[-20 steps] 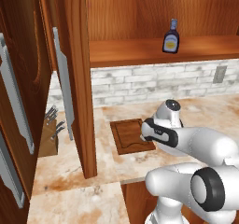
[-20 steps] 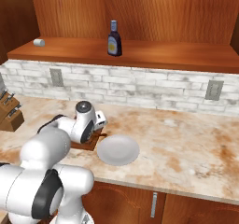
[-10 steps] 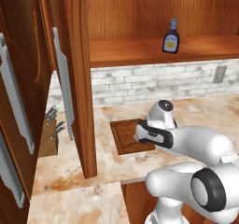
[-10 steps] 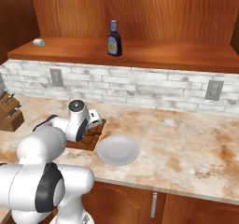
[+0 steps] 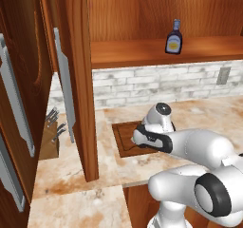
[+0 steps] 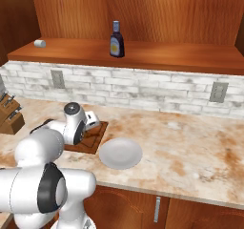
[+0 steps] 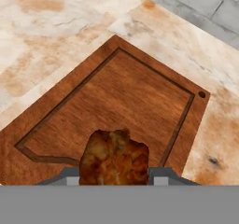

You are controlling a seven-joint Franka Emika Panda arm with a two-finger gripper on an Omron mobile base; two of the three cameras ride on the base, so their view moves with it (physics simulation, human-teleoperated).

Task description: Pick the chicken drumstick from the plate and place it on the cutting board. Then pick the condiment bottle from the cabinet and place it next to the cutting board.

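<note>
Gripper [image 7: 114, 175]: closed on the chicken drumstick [image 7: 115, 157], held between the two finger tips, hanging over the board.
Chicken drumstick: brown, lumpy, in the grip above the near part of the cutting board [image 7: 126, 101]; contact with the wood cannot be told.
Cutting board: dark wood with an edge groove, flat on the marbled counter [image 6: 190, 147], partly under the arm in both base views.
Plate [image 6: 120, 153]: white, bare, just beside the board on the robot's right.
Knife block [image 5: 51, 139]: on the counter at far left, well apart from the board.
Condiment bottle [image 6: 116, 39]: upright on the cabinet [image 5: 142, 51] shelf, above the brick backsplash.
</note>
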